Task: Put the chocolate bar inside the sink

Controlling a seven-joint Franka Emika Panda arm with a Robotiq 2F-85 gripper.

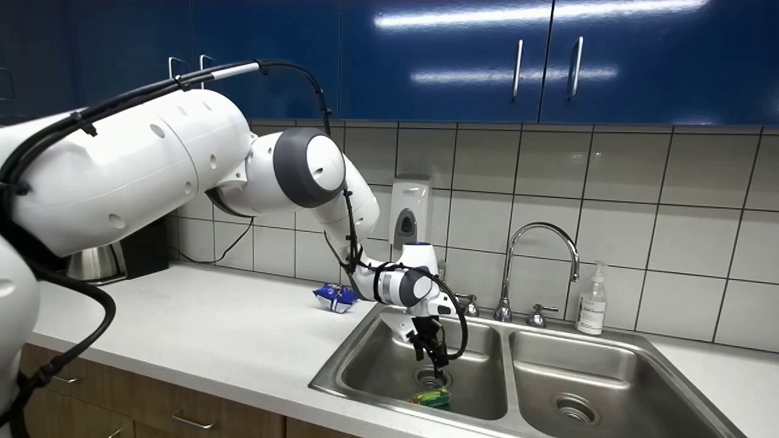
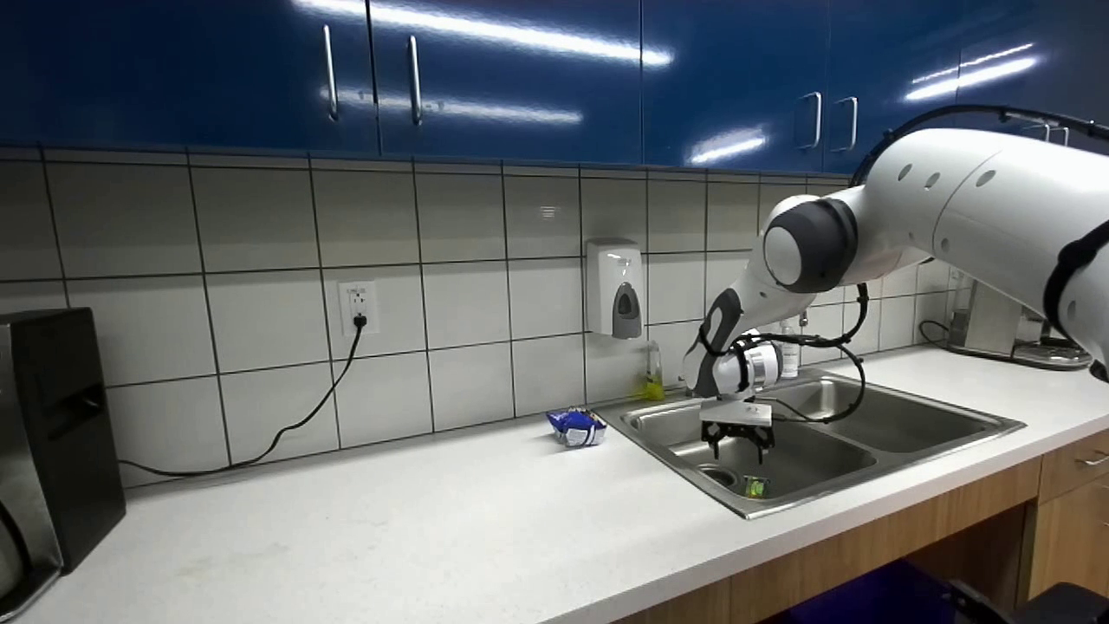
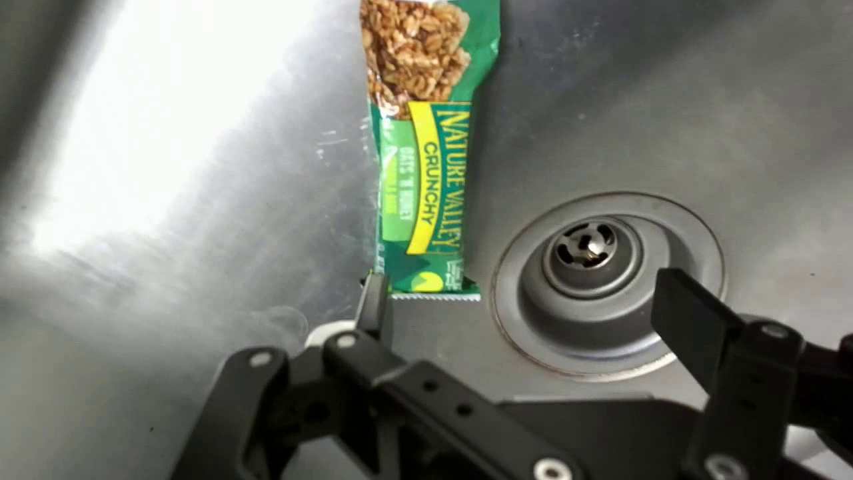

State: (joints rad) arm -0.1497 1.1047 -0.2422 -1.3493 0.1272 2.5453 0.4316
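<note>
Green-wrapped, the bar (image 3: pixel 426 160) lies in the sink (image 1: pixel 510 371). Lowering the parted, empty fingers (image 3: pixel 693 327) could snag its six-o'clock end in the wrist view.

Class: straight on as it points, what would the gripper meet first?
Probably the grey steel sink floor around the round metal drain, though depth is unclear; possibly the long green-wrapped bar.

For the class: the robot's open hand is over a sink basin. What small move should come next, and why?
Probably raise the hand straight up: the green-wrapped bar already lies in the sink beside the drain, and the fingers stand apart, gripping nothing, so the placing looks done.
</note>
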